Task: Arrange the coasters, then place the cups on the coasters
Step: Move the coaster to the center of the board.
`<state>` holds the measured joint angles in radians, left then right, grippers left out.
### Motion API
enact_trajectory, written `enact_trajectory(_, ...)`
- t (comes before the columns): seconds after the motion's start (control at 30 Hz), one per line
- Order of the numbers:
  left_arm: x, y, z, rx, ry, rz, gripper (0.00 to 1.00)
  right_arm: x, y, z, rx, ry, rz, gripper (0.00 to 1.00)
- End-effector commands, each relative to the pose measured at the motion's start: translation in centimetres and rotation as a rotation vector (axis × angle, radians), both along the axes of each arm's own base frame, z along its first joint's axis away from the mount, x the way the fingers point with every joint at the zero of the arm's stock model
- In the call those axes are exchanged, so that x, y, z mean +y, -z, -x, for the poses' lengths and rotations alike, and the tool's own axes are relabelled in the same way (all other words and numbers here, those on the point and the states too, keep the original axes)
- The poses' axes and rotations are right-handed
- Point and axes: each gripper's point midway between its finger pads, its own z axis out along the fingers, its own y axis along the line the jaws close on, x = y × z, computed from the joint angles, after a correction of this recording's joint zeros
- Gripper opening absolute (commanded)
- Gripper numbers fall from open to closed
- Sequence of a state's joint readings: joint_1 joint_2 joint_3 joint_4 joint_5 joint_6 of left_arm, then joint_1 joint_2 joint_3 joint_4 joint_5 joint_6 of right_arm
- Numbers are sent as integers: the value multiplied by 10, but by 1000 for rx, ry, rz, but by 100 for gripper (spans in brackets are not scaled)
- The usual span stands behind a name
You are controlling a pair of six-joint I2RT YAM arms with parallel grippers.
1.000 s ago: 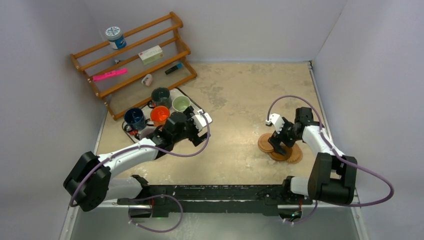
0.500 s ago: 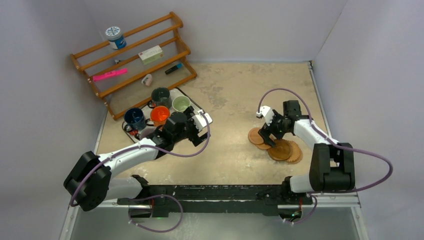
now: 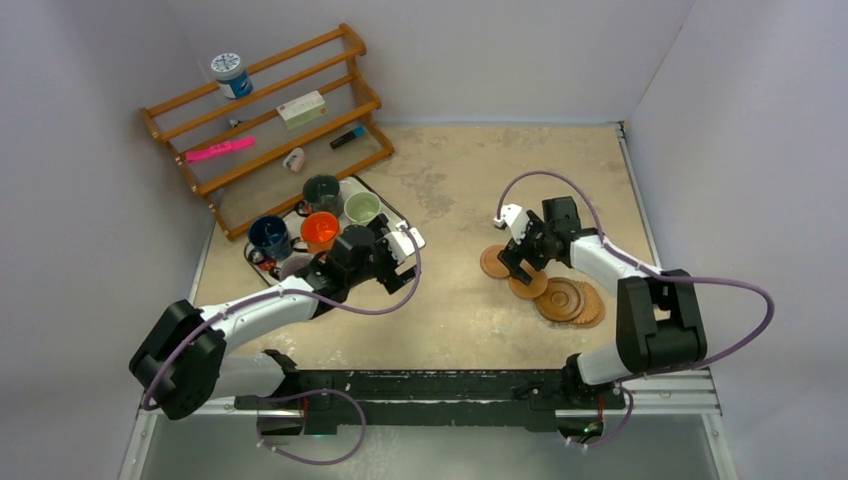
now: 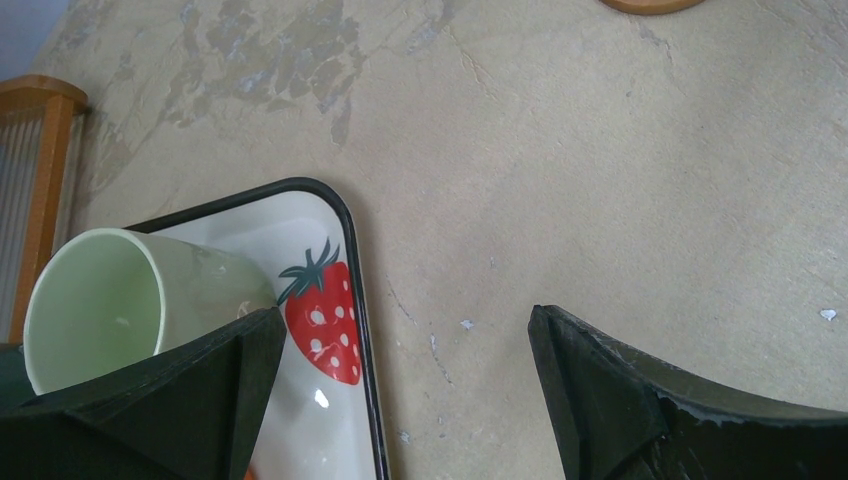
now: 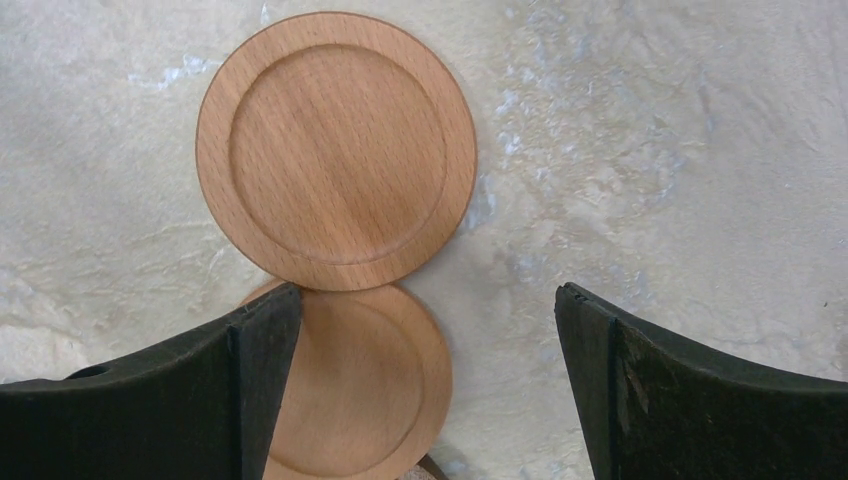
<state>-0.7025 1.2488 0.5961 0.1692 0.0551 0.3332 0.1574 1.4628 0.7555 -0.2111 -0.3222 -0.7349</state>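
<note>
**While the coasters overlap, nothing is ready for cups yet**

If you scan from the left, the cups (image 3: 320, 229) sit packed together on the tray (image 3: 387, 207) by the rack (image 3: 265, 120), none on a coaster. At the tray's right edge hangs the left gripper (image 3: 404, 240), jaws wide apart and empty. Its wrist view puts the pale green cup (image 4: 95, 300) just beside one finger. My worry there is that any sideways move clips that cup and shoves it into its neighbours, since they're so crowded.

Over on the right of the table (image 3: 450, 180), the coasters (image 3: 528, 285) lie in a loose, overlapping bunch. I can count four for sure, and a fifth may be hidden under the others. The right gripper (image 3: 515, 262) hovers over the two leftmost ones, jaws spread wide, holding nothing. Its wrist view shows one disc's edge lying over the other's.

Pretty sure that's the tricky bit. The discs are thin and flat, so the fingers have little to bite on. A pinch or push on one could drag the overlapped one along and mess up the spacing. If they end up too close together, the cup handles could bump later.
</note>
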Motion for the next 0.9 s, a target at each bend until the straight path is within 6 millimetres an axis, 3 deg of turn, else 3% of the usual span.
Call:
enact_trajectory(0.0, 0, -4, -7, -35, -11, 9, 100, 11, -23, -28, -82, 26, -44, 99)
enact_trajectory(0.13, 1, -5, -9, -42, -17, 4, 100, 18, -31, -43, -110, 34, -73, 99)
enact_trajectory(0.27, 2, -4, -9, -45, -18, -2, 100, 27, -26, -53, -112, 35, -83, 99)
enact_trajectory(0.5, 3, 1, -11, -45, -23, -18, 100, 41, -38, -48, -90, -34, -83, 99)
enact_trajectory(0.63, 3, 4, -11, -38, -20, -22, 100, 32, -40, -24, -49, -89, -35, 99)
enact_trajectory(0.87, 0, 6, -9, -30, -6, -19, 100, 6, -18, 35, 129, -171, 93, 99)
